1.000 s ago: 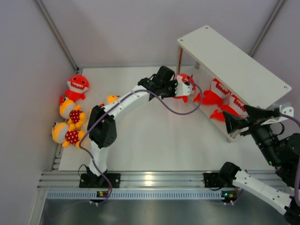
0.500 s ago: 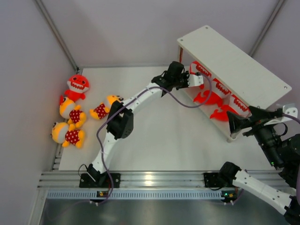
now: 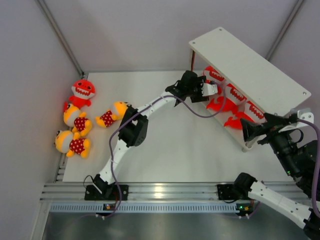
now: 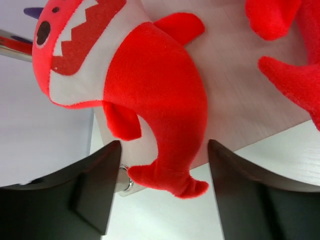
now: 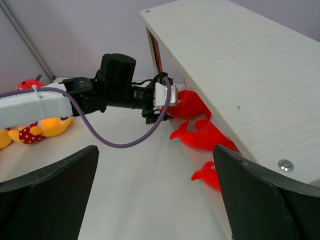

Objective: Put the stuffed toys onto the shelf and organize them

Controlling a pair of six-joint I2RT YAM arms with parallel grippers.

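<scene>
The shelf stands at the back right. Three red sharks lie on its lower board: one at the left end, one in the middle, one on the right. My left gripper is at the left-end shark. It is open, with its fingers standing clear on either side of the shark's tail. My right gripper hangs open near the shelf's right end, holding nothing. At the far left lie another red shark and three yellow-orange toys.
The shelf's thin metal leg stands just left of the newly set shark. The left arm's purple cable loops over the table in front of the shelf. Grey walls enclose the table, and a metal rail runs along its near edge.
My left arm carried the red shark from in front of the shelf onto the lower board's left end, then opened and let it go. The right arm barely moved.
</scene>
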